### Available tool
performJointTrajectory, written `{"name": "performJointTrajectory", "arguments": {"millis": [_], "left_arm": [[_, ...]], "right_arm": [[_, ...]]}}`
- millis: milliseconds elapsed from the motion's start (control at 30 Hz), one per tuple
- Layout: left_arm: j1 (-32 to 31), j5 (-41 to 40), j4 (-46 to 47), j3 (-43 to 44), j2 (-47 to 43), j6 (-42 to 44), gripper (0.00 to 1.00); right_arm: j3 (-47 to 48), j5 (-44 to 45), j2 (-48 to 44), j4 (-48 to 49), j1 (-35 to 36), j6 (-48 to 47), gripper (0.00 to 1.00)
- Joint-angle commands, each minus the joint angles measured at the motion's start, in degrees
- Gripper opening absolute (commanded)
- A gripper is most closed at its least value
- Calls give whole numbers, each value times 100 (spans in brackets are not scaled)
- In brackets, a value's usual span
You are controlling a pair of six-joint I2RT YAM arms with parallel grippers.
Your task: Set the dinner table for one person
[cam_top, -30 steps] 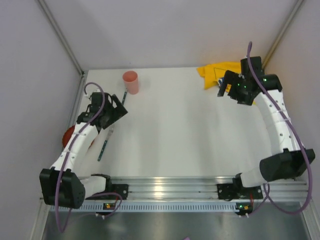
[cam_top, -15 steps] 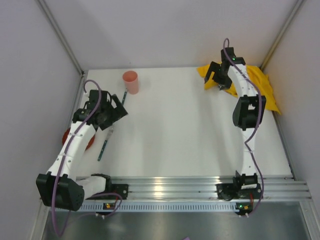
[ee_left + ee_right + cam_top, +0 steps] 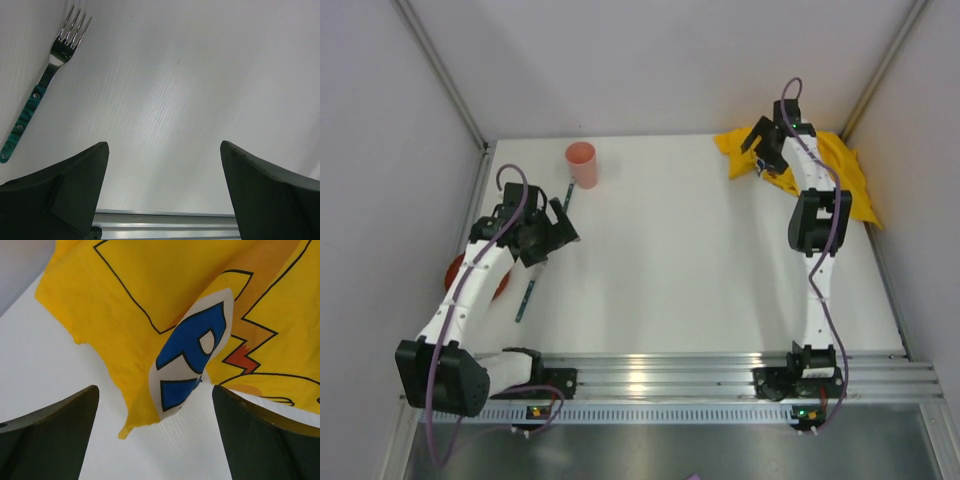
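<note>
One arm, right, outstretched (tool agape)

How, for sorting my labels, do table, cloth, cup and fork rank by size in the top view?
1. Table.
2. Cloth.
3. Cup or fork: unsure; the fork is thin and partly under the left arm.
</note>
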Motion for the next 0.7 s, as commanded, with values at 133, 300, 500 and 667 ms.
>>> {"name": "performJointTrajectory", "arguments": {"millis": [133,300,500,667], "left_arm": [[10,307,10,289,508,203,99],[10,482,116,385,755,212,96],[-34,535,257,771,1150,309,95],[-87,492,327,1097,1388,335,95]], "right_arm": [[269,357,582,-208,-18,275,49],[-72,191,407,-446,-18,29,0],[-1940,-336,-1024,-429,324,-314,0],[-3605,-811,-2869,-385,1183,-271,0]]}}
